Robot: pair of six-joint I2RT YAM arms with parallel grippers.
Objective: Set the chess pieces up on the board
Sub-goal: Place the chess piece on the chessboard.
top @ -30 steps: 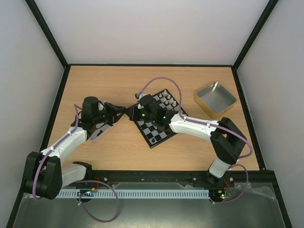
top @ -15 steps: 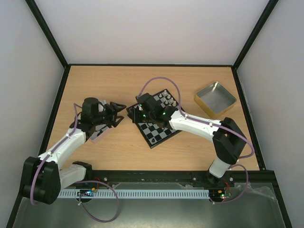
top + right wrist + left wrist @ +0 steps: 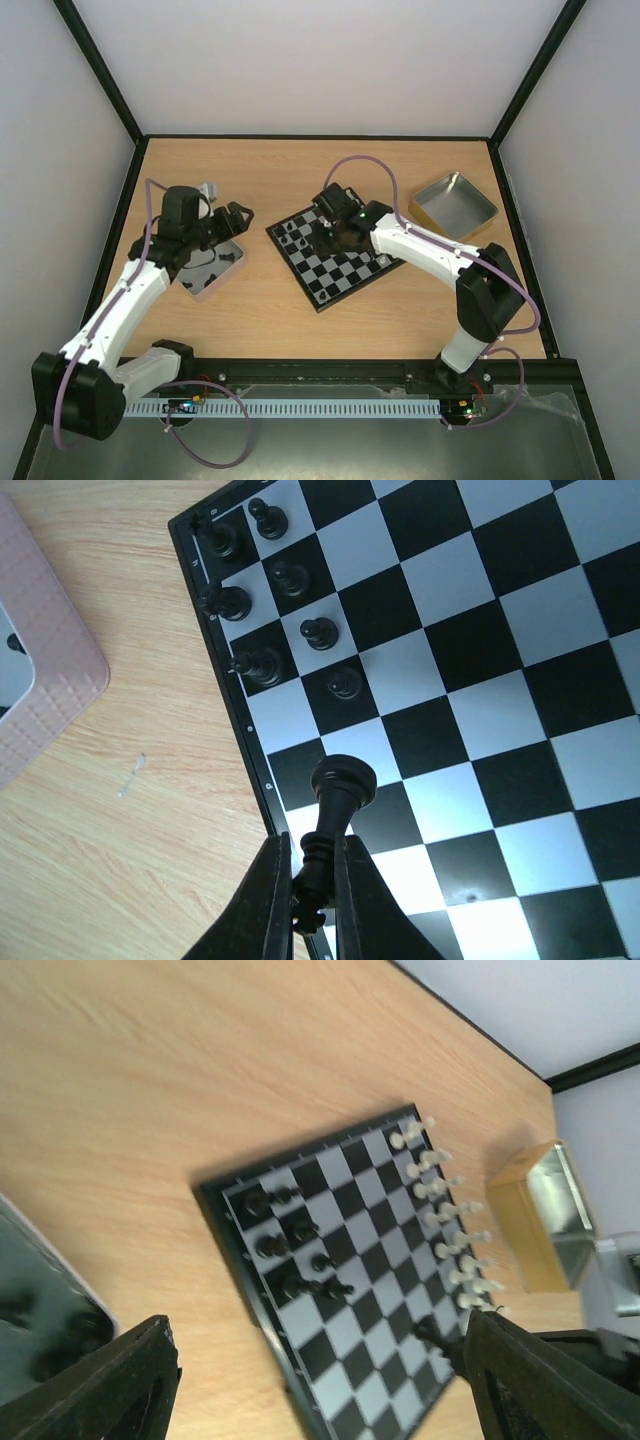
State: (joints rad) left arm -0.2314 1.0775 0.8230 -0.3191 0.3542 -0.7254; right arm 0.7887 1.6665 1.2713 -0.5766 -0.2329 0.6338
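The left end effector (image 3: 228,225) hangs with fingers spread wide and bare above a pinkish tin (image 3: 215,280) holding dark pieces. On the bench (image 3: 260,180) beside it, the board (image 3: 335,275) sits turned diagonally. Black pieces (image 3: 270,1248) cluster upright at its left corner. The right end effector (image 3: 310,855) is clamped near the head of a black chess piece (image 3: 338,790), whose long axis runs out from the fingers, round base over the board's left edge squares. Silvery-white pieces (image 3: 445,1208) line the far right side, near a gold tin (image 3: 453,208).
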